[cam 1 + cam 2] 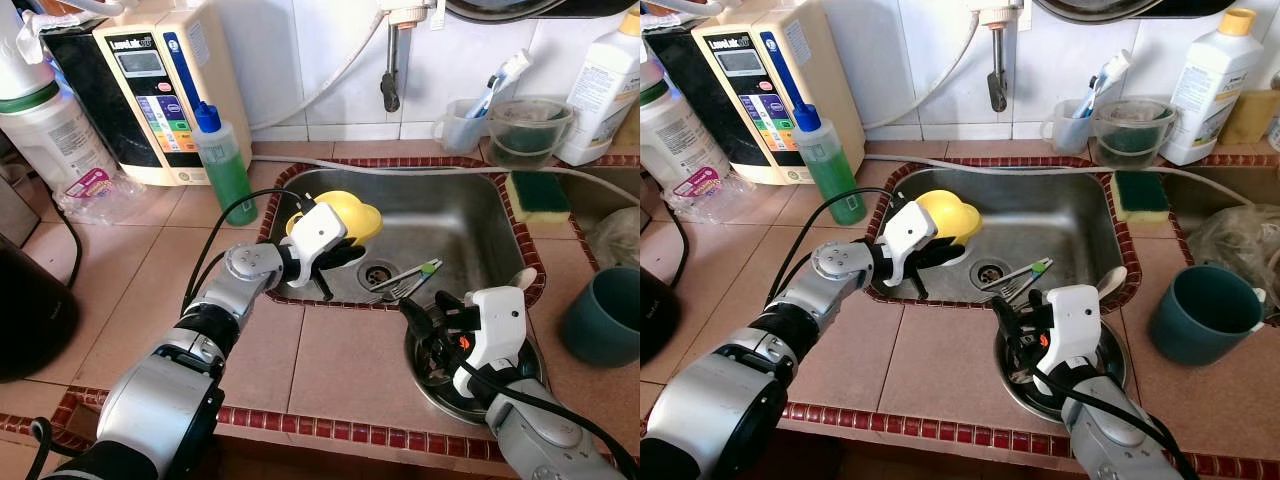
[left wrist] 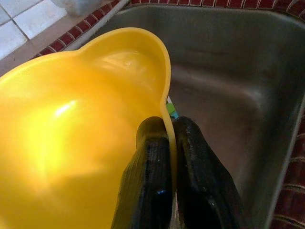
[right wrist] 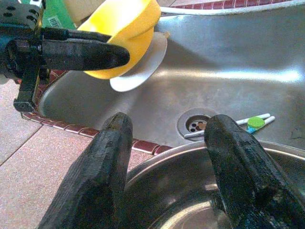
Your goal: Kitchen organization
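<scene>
Right gripper (image 1: 425, 325) hovers jaws spread over a steel bowl (image 1: 1110, 372); left gripper (image 2: 170, 143) pinches the yellow bowl's (image 1: 352, 214) rim.

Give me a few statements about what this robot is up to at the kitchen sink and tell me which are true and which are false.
1. The left gripper is shut on the rim of the yellow bowl. True.
2. The yellow bowl is standing on the counter beside the green soap bottle. False: it is held over the sink, above a white plate.
3. The right gripper is open, above a metal bowl on the counter. True.
4. The teal cup lies inside the sink. False: it stands on the counter to the right of the sink.
5. A yellow and green sponge rests at the sink's right rear corner. True.
</scene>
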Tool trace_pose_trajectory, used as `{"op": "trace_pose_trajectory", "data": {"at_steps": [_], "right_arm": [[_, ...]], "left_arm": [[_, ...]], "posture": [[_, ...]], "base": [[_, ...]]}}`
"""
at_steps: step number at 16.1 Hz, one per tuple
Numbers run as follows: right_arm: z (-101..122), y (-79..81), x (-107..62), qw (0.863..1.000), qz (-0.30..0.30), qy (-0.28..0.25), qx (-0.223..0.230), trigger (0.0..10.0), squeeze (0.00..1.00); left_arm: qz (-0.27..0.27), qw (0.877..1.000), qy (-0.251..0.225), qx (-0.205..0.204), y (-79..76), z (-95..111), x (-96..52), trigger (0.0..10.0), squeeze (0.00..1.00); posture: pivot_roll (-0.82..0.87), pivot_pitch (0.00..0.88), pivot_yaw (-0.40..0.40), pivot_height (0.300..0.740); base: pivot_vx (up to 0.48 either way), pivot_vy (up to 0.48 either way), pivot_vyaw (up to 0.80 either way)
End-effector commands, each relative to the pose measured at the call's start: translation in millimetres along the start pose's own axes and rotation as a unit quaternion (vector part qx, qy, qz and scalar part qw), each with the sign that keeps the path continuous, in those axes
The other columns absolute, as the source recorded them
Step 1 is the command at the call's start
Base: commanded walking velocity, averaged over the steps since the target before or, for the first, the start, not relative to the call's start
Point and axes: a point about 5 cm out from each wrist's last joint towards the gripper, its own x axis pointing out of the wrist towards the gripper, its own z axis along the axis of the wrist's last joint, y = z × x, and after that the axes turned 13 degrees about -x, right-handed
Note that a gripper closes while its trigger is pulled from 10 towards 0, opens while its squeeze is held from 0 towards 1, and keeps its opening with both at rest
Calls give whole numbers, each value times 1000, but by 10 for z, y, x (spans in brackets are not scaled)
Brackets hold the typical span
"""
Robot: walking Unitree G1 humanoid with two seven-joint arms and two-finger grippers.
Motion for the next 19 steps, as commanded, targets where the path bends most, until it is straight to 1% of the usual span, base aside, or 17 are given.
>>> {"op": "trace_pose_trajectory", "data": {"at_steps": [1,3,4,5,19], "right_arm": [[41,28,-22,1000,4,-8,3,10000,0],[44,31,-17,1000,4,-8,4,10000,0],[47,34,-12,1000,5,-9,4,10000,0],[51,37,-6,1000,6,-10,4,10000,0],[89,8,44,1000,8,-20,-1,10000,0]], "left_arm": [[6,1000,3,10,61,26,-48,10000,0],[3,1000,8,-1,64,-9,-58,10000,0],[1,1000,11,-5,63,-22,-62,10000,31],[0,1000,10,-14,65,-27,-65,10000,1000],[0,1000,4,-17,100,1,-94,10000,1000]], "posture": [[-293,99,156,740],[-289,100,155,740],[-288,100,155,740],[-288,100,155,740],[-277,90,146,740]], "base": [[0,0,0],[0,0,0],[0,0,0],[0,0,0],[0,0,0]]}}
